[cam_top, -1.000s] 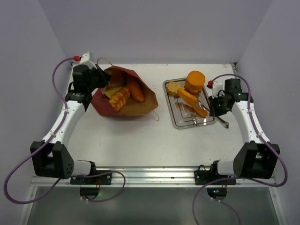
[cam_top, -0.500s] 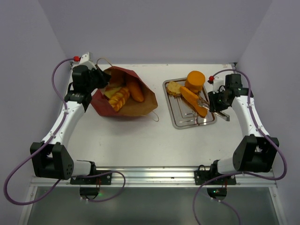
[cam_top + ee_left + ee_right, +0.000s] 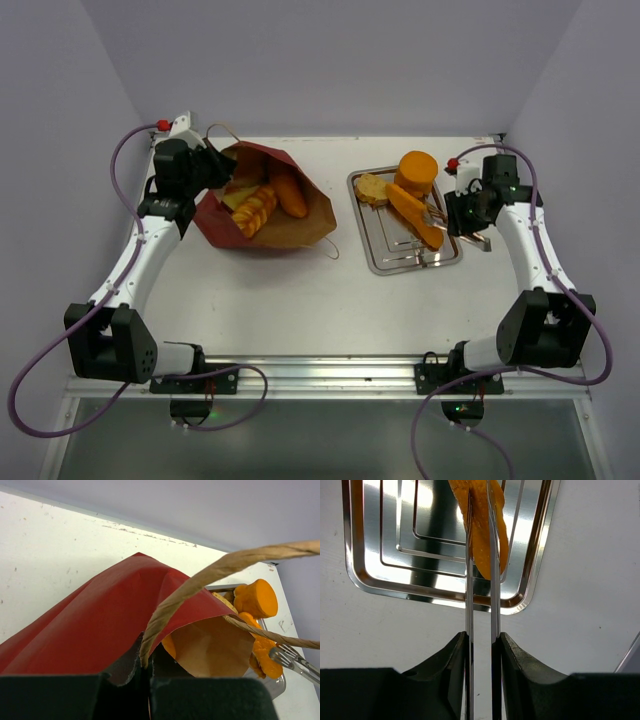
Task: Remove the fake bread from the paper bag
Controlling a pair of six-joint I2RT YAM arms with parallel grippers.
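Down at the near edge of the right wrist view, the right gripper (image 3: 480,672) is squeezed onto a pair of metal tongs (image 3: 481,630). The tong tips sit either side of a long orange loaf (image 3: 482,540) lying on the steel tray (image 3: 375,582), straight ahead at 12 o'clock. Can't tell if the tips are actually biting it or just resting alongside.

From above, the bit that matters for the next trip: what's left to fetch is in the paper bag (image 3: 300,228), well apart across the table (image 3: 300,300) at 9 o'clock from that gripper. A braided loaf (image 3: 255,208) runs roughly 1 to 7 o'clock. A smooth loaf (image 3: 291,196) just beside it runs about 11 to 5.

The left gripper (image 3: 222,172) is way nearer, but it's pinching the bag's rim at the 10 o'clock corner. My guess is the tongs go in from the 3 o'clock side.
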